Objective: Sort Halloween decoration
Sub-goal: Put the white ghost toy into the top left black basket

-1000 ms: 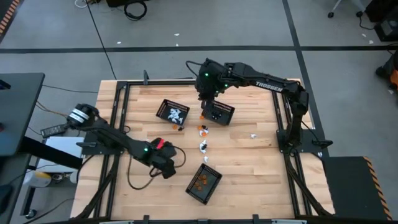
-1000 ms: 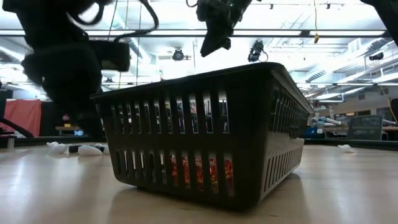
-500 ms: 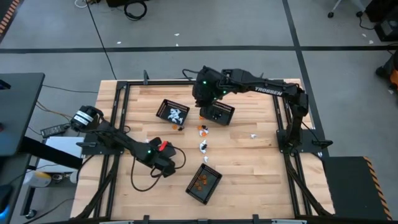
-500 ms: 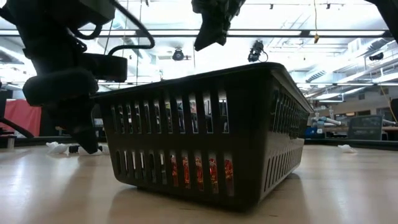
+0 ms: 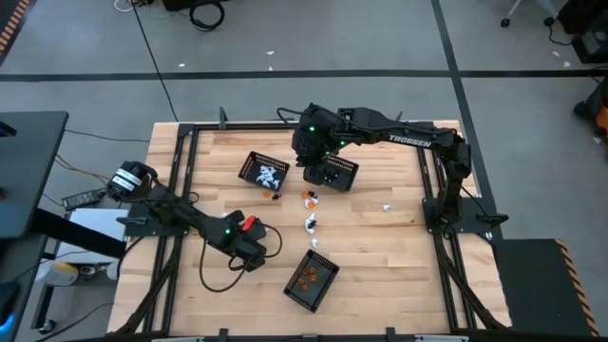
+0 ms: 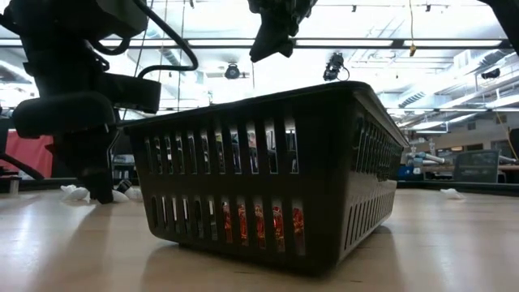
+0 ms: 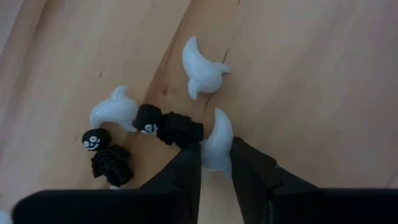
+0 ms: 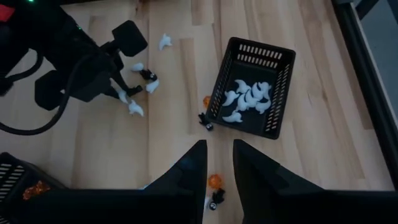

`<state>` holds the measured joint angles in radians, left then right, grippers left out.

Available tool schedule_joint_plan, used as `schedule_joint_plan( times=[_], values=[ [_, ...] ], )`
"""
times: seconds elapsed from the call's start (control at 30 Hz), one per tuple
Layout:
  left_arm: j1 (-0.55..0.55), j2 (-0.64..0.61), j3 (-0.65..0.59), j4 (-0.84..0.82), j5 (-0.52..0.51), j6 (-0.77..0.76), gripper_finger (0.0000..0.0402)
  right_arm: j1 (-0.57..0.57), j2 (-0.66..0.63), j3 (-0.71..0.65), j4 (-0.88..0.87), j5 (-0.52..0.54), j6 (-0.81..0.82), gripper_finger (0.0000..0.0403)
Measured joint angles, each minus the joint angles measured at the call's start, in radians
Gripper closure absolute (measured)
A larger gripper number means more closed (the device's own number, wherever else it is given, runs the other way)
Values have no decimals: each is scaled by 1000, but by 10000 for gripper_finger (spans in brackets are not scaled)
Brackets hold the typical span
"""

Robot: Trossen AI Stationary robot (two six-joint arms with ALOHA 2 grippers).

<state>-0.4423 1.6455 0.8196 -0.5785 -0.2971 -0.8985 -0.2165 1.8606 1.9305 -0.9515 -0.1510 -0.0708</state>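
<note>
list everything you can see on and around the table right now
table: 1, light wood, under everything
ghost basket: 1, black mesh, holds white ghosts
orange basket: 1, black mesh, holds orange pieces, near table edge
third basket: 1, black mesh, beside the right gripper, contents unclear
loose ghosts: at least four, white, on the wood around the left gripper
black trinkets: four, black, two beside those ghosts
orange trinkets: three loose, orange, one by the ghost basket, two closer to the right gripper
left gripper: down at the table, closing on one white ghost
right gripper: raised above the table, open, empty
</note>
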Motion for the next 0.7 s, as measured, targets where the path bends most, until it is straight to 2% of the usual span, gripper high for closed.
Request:
schedule_joint_plan(
  times=[0.13, 0.4, 0.7],
  values=[
    [2, -2, 0, -1, 4, 2, 338, 0, 0, 0, -1, -4, 0, 320],
    [8, -4, 13, -8, 11, 3, 332, -1, -3, 0, -14, -1, -4, 320],
    [40, -2, 43, -28, 20, 28, 344, -21, -31, 0, -57, 79, -40, 320]
  ],
)
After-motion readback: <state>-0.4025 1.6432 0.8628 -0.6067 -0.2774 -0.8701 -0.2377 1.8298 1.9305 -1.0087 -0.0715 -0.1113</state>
